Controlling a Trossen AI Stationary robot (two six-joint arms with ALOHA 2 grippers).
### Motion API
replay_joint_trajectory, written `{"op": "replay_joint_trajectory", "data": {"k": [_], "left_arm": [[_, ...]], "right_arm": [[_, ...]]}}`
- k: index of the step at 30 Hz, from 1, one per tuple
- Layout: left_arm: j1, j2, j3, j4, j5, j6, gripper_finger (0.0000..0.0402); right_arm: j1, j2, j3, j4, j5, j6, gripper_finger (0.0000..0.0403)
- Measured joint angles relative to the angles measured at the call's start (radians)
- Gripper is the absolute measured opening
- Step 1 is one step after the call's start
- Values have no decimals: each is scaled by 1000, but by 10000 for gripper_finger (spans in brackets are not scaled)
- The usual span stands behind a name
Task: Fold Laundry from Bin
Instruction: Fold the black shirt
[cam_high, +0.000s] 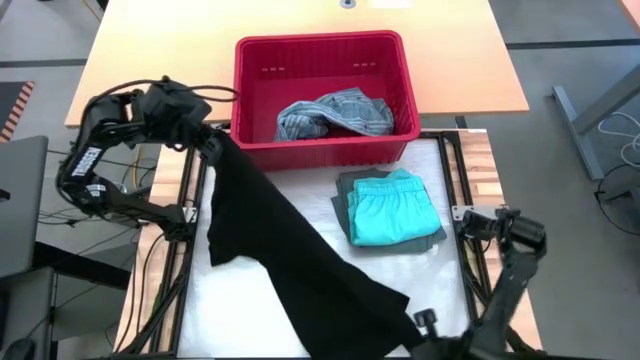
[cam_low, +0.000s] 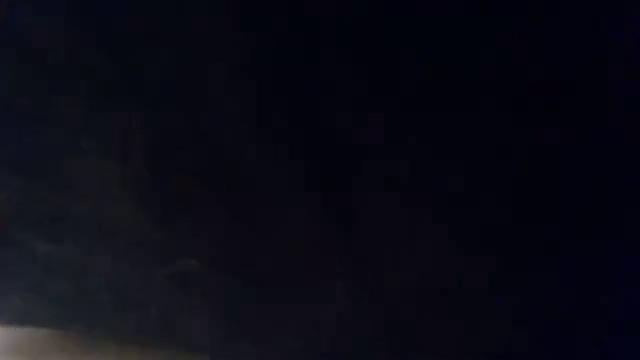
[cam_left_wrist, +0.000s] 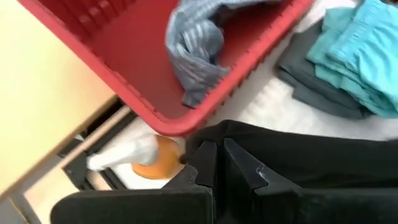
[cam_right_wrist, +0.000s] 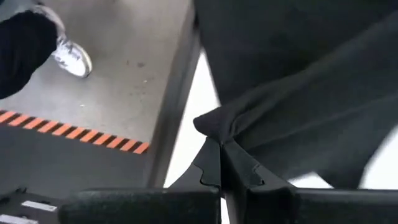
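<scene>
A black garment (cam_high: 275, 235) stretches slantwise across the white mat, from my left gripper (cam_high: 216, 142) by the red bin's (cam_high: 250, 95) near left corner to my right gripper (cam_high: 418, 322) at the table's near edge. Both grippers are shut on it. A mottled blue-grey garment (cam_high: 335, 115) lies inside the bin. A turquoise garment (cam_high: 392, 208) rests folded on a folded grey-green one (cam_high: 343, 198), right of the black cloth. The low view is dark but for a pale strip at its bottom left. My left gripper pinches the black garment's far edge (cam_left_wrist: 239, 140) between its two shut fingers, slanting down from the table's left. The cloth runs away from the fingers in a fairly smooth sheet. My right gripper pinches a bunched corner of the black garment (cam_right_wrist: 214, 127) between its shut fingers, pointing steeply down. Folds fan out from the pinch across the cloth.
An orange spray bottle with a white head (cam_left_wrist: 149, 158) lies near the bin's corner, close under my left gripper. The mat's black frame (cam_high: 195, 230) runs along both sides. On the floor beyond the table's near edge, a person's shoe (cam_right_wrist: 71, 57) shows.
</scene>
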Motion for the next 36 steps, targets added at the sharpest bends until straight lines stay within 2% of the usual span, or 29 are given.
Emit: {"op": "replay_joint_trajectory", "data": {"k": [3, 9, 12, 20, 27, 32, 34, 36], "left_arm": [[-10, 7, -47, -2, 46, -8, 0], [-32, 13, -146, -3, 52, -16, 0], [-31, 11, -178, -3, 51, -12, 0], [-31, 10, -193, -2, 43, 44, 0], [-31, -1, -193, -2, 37, 71, 0], [-31, -6, -193, -3, 38, 83, 0], [-31, -6, -193, -3, 40, 84, 0], [-31, -6, -193, -3, 54, 84, 0]], "right_arm": [[-55, 50, 0, 84, -56, -47, 25], [-153, 91, 0, 145, -131, 23, 43], [-178, 77, 0, 146, -203, 4, 69], [-185, -19, 0, 109, -214, 48, 158], [-157, -42, -16, 85, -214, 246, 206], [-130, -42, -43, 83, -231, 617, 212], [-122, -42, -43, 86, -198, 709, 212], [-113, -42, -43, 86, -121, 793, 212]]}}
